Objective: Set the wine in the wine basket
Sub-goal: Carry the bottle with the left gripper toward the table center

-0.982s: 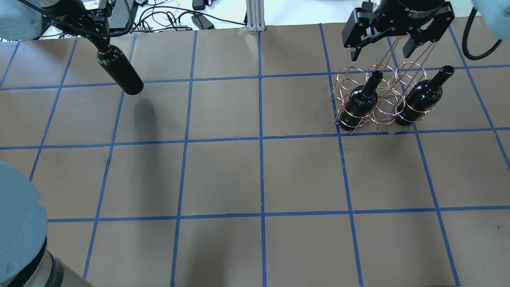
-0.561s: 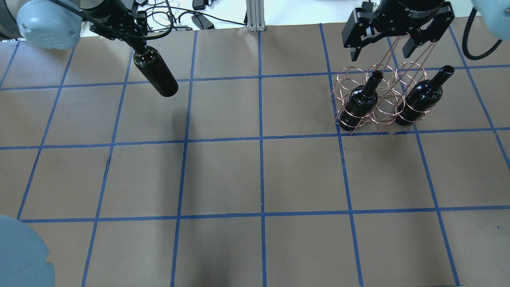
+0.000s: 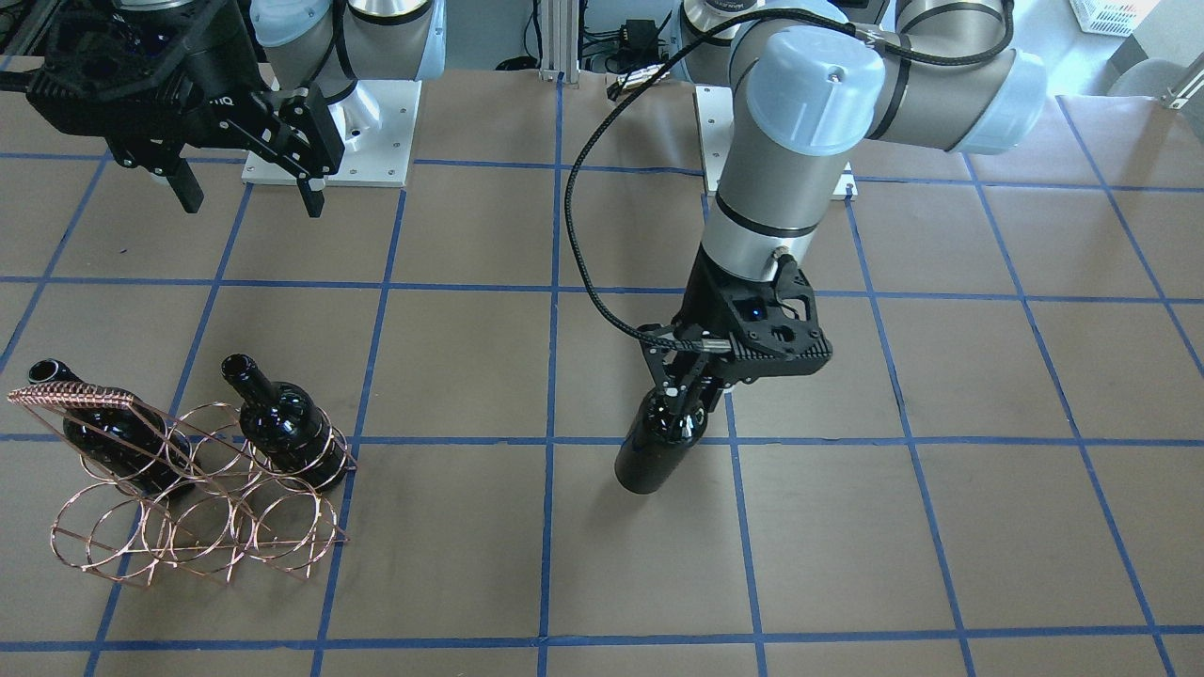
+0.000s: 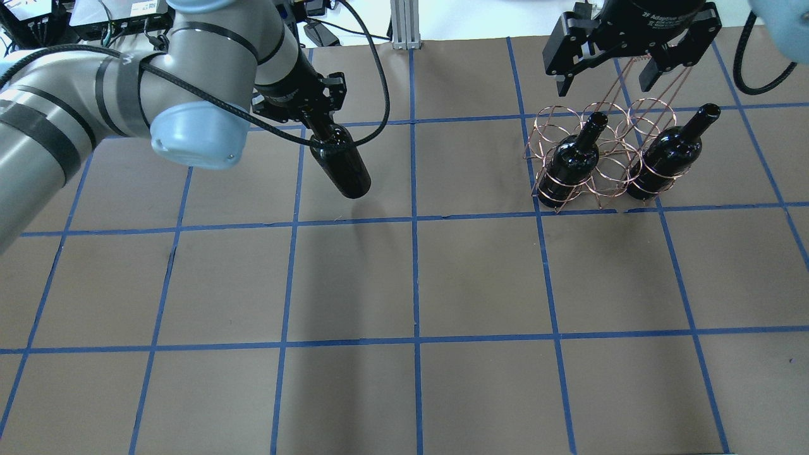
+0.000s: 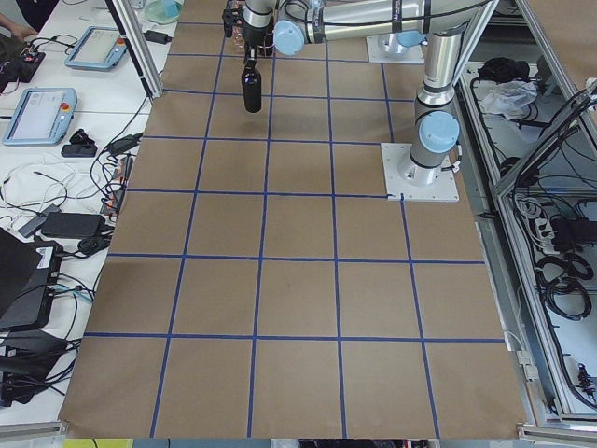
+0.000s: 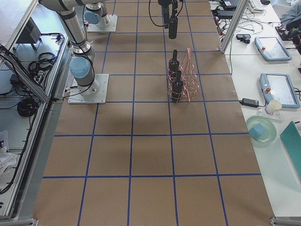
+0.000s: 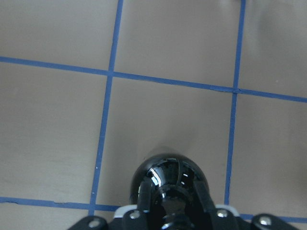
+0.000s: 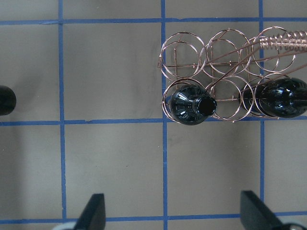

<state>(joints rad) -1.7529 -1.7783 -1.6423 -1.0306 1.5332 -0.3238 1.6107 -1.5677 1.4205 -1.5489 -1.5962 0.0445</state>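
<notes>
My left gripper is shut on the neck of a glossy black wine bottle that hangs above the table left of centre; it also shows in the front view and the left wrist view. The rose-copper wire wine basket stands at the far right, its coil-wrapped handle on top. Two more bottles stand in its end rings; the ring between them is empty. My right gripper is open and empty, above and behind the basket.
Blue tape lines grid the brown table. Cables and devices lie past the far edge beside an aluminium post. The arm bases stand on white plates on the robot's side.
My left arm has carried its bottle to the right, from the far left corner toward the table's middle, nearer the basket. The right gripper and the basket have not moved.
</notes>
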